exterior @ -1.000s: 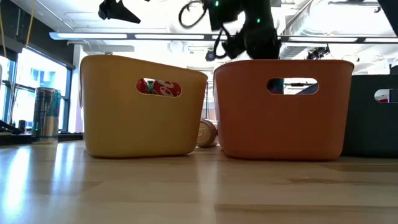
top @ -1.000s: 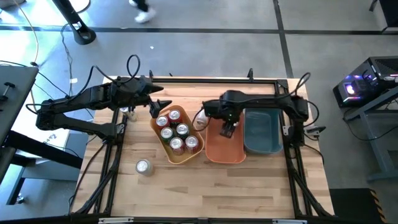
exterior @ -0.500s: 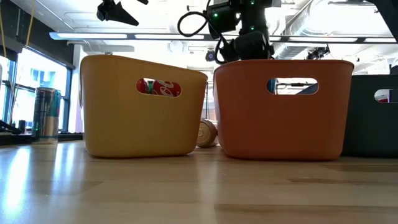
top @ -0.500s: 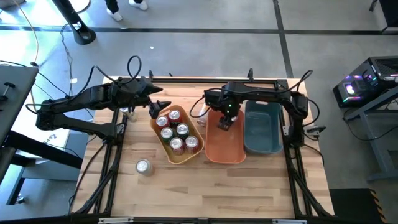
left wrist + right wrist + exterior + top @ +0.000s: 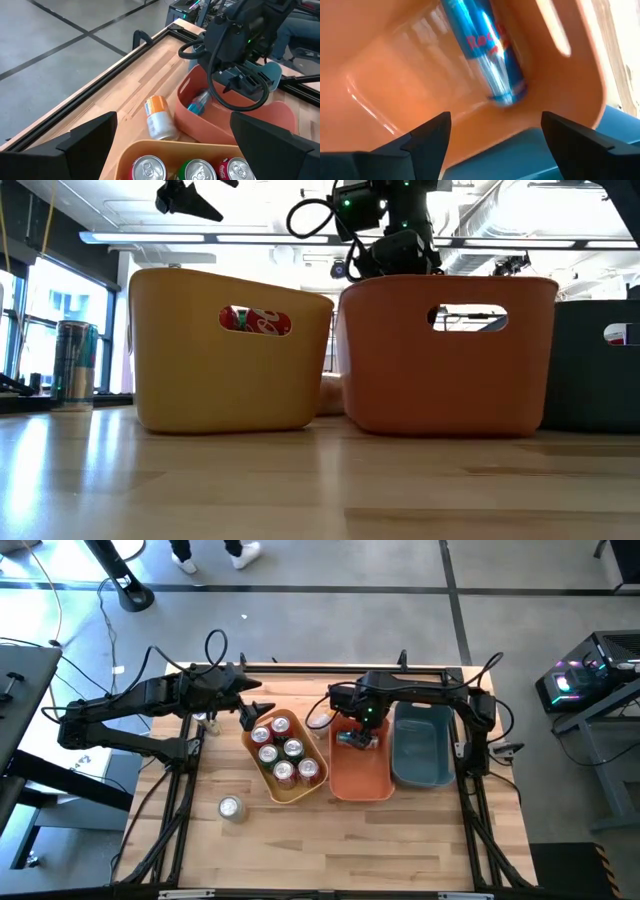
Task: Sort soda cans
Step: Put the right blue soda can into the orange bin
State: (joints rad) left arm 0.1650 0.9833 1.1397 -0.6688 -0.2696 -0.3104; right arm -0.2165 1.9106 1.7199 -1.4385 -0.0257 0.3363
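A blue-and-silver soda can (image 5: pixel 487 55) lies on its side in the far end of the orange bin (image 5: pixel 372 780), blurred in the right wrist view. My right gripper (image 5: pixel 365 720) hangs open just above it, pointing down, with nothing between its fingers. The yellow bin (image 5: pixel 252 762) holds several upright soda cans (image 5: pixel 283 750), red and green. An orange-and-white can (image 5: pixel 160 117) lies on the table between the yellow and orange bins. A silver-topped can (image 5: pixel 231 807) stands alone near the table's left front. My left gripper (image 5: pixel 250 710) waits open above the yellow bin's far-left corner.
A teal bin (image 5: pixel 425 772) stands right of the orange bin. A tall can (image 5: pixel 75 360) stands on the table at the far left, beside the left arm. The black frame rails (image 5: pixel 330 668) border the table. Bare wood lies along the near side.
My right gripper has moved toward the far edge over the orange bin, rolled a little and let go of the blue can, which now lies in the bin's far end. The orange bin has shifted slightly toward the yellow bin.
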